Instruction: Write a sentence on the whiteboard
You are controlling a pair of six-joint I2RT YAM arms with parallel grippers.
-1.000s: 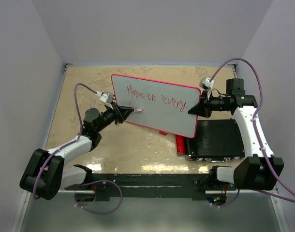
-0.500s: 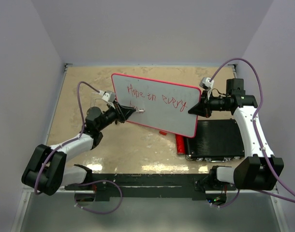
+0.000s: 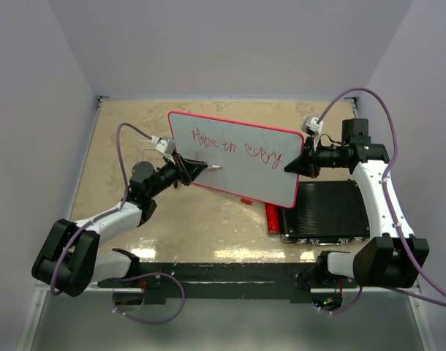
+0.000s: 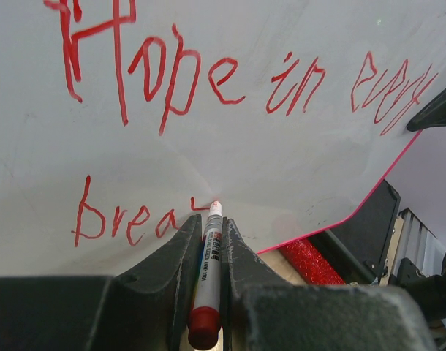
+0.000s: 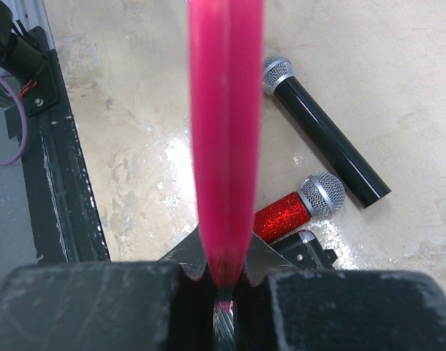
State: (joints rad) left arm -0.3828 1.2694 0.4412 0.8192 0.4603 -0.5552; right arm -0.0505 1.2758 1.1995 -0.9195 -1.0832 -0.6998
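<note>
The whiteboard (image 3: 241, 157), white with a thin red frame, is held tilted above the table. My right gripper (image 3: 295, 166) is shut on its right edge, which shows as a red strip (image 5: 225, 131) in the right wrist view. The sentence (image 3: 234, 148) in red reads "Hope in every" (image 4: 230, 73) with "brea" (image 4: 128, 219) and one more stroke below it. My left gripper (image 3: 201, 168) is shut on a red-capped marker (image 4: 208, 270). The marker's tip (image 4: 215, 207) touches the board just right of "brea".
A black ribbed case (image 3: 325, 210) lies under the board's right end. A red glitter microphone (image 5: 300, 208) and a black microphone (image 5: 322, 131) lie on the table beneath the board. A black rail (image 3: 223, 274) runs along the near edge.
My left gripper has moved the marker a little to the right along the second line. The right arm and the board have stayed still.
</note>
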